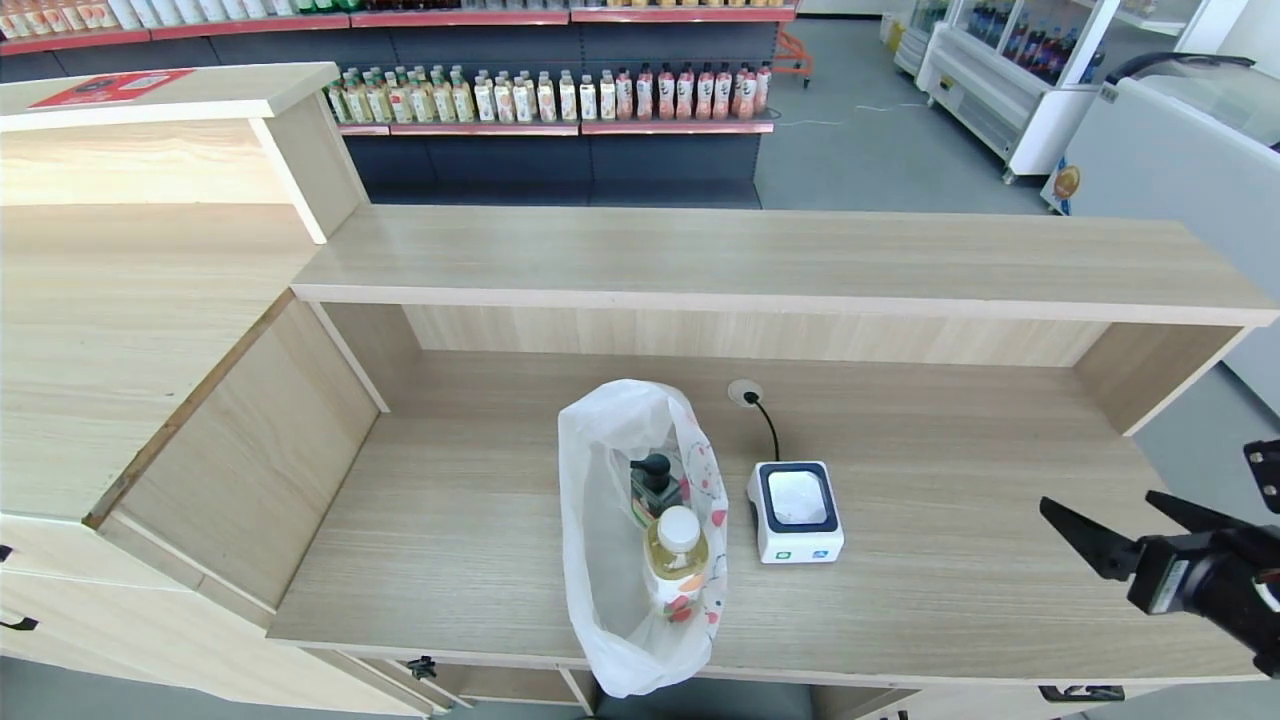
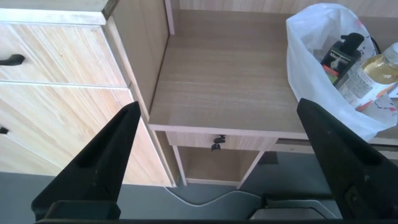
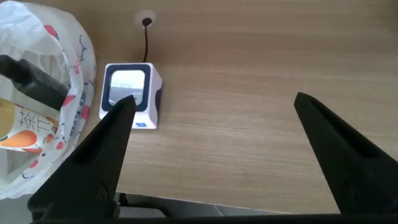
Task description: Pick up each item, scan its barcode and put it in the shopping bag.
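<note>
Pump bottle (image 1: 655, 483) half-hidden inside bag (image 1: 590, 520)

A pale wooden counter (image 1: 950, 450) faces bottle-stocked shelves (image 1: 560, 128), grey floor (image 1: 880, 140) and white freezers (image 1: 1180, 160).

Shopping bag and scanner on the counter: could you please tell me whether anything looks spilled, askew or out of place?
Nothing is spilled. The shopping bag holds a pump bottle and a drink bottle, both roughly upright. One oddity: the bag sags over the counter's front edge. The scanner sits flat.
</note>
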Robot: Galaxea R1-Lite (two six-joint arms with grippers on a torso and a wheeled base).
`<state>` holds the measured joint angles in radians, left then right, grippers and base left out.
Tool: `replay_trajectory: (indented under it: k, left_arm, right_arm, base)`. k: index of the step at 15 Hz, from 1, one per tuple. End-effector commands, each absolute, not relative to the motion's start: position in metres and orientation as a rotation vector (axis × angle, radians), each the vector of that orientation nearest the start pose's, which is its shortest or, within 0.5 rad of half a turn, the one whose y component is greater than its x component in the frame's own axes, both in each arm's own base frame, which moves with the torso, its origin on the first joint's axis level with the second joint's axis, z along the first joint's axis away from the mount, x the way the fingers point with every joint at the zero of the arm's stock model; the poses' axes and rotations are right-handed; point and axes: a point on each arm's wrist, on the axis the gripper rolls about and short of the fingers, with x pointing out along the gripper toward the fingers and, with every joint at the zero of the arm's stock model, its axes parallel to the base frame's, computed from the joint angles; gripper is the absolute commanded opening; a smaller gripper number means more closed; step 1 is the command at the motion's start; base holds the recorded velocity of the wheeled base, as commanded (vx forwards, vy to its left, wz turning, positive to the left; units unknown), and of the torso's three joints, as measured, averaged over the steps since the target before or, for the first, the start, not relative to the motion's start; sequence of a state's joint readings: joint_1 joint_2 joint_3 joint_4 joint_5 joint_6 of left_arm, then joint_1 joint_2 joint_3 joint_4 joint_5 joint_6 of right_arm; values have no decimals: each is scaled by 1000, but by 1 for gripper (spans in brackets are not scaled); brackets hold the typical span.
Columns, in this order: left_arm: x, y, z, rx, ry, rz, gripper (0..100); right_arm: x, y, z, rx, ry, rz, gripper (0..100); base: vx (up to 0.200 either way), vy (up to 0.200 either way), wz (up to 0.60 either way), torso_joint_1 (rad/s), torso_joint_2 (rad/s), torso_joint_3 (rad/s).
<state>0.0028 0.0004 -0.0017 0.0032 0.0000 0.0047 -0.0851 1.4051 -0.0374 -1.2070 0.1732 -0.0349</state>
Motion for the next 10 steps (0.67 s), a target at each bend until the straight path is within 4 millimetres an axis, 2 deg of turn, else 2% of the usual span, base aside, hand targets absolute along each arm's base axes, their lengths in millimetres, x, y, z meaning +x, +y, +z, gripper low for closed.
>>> replay_trajectory:
  k: [1,2,3,4,7,10]
  left_arm:
    - [-23,0,76,5,2,3,100]
    - [-23,0,76,5,2,3,100]
    - [-23,0,76,5,2,3,100]
    - [-23,0,76,5,2,3,100]
    - [-23,0,76,5,2,3,100]
    - [-23,0,76,5,2,3,100]
  right_arm:
    - [97,-11,132,-10,143,-12,100]
    - [72,-7,128,-11,146,-12,100]
    - [72,-7,128,-11,146,-12,100]
    - [33,-1,116,-23,129,21,100]
    - [0,1,96,-51,91,-17,100]
    - [-19,0,78,-51,23,16,100]
  base:
    - [0,0,0,0,0,0]
    - [0,0,0,0,0,0]
    - [0,0,0,0,0,0]
    - [0,0,0,0,0,0]
    - [0,0,0,0,0,0]
    - [0,0,0,0,0,0]
